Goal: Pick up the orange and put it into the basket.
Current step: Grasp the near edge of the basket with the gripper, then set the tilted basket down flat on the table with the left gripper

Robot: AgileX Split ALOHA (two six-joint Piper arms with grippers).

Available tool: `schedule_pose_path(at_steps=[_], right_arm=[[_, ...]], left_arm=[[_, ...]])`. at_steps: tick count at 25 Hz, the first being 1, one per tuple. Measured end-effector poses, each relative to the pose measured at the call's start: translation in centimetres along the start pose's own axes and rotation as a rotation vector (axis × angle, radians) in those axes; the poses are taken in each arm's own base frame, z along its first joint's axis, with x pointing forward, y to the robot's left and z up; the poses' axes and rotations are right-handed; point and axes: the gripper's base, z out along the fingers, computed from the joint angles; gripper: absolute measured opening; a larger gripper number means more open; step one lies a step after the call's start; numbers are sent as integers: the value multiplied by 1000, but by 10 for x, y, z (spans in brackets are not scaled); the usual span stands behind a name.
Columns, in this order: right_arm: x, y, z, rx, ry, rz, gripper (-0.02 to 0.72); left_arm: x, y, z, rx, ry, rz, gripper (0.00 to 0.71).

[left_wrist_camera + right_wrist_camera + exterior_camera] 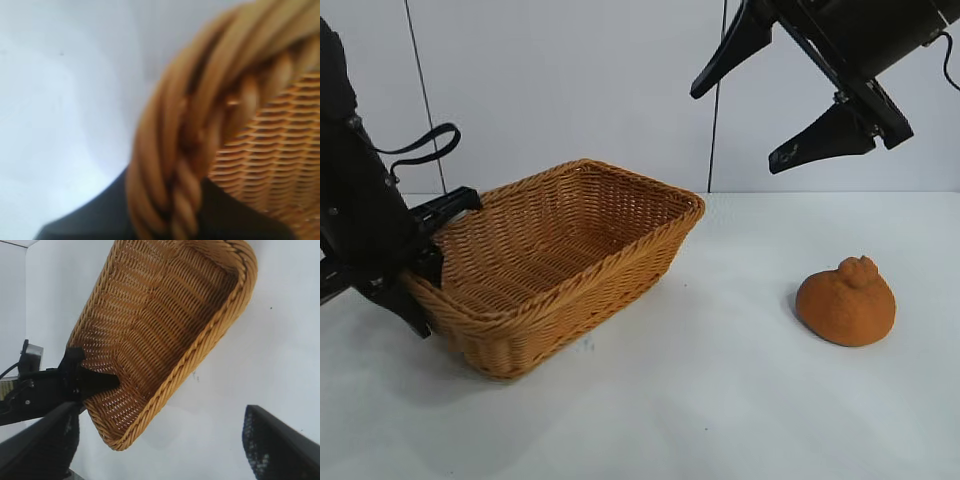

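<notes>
From the outside camera, the basket sits on the white table, on the left side. The left gripper is at the basket's left end. One finger lies inside the basket and the other is outside, low by the wall, so the fingers are closed on the rim. The orange sits on the table to the right, well apart from the basket, with its knob on top. Nothing touches it. The right gripper hangs high in the air, above the space between the basket and the orange. Its two fingers are spread wide and hold nothing.

From the left wrist camera, the basket's braided rim fills most of the picture, very close and blurry. A dark finger shows beside it, on both sides of the rim.

From the right wrist camera, the basket is seen from above. The left gripper pinches its lower-left end, with one finger reaching inside. The right gripper's own fingers are far apart at the edges. The orange is not in this picture.
</notes>
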Motion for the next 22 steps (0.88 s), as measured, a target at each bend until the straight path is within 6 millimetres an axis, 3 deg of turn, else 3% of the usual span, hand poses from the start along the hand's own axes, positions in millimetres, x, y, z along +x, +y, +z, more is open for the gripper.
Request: schedule_pose_path(at_steps=[6, 16, 22], right_arm=[[0, 0, 0, 0, 1, 0, 608], [0, 0, 0, 0, 2, 0, 608], [0, 0, 0, 0, 2, 0, 608]], left_arm=[[-15, -24, -17, 44, 43, 210, 88], [-16, -23, 8, -59, 215, 482, 88], [-7, -28, 11, -75, 217, 546, 88]])
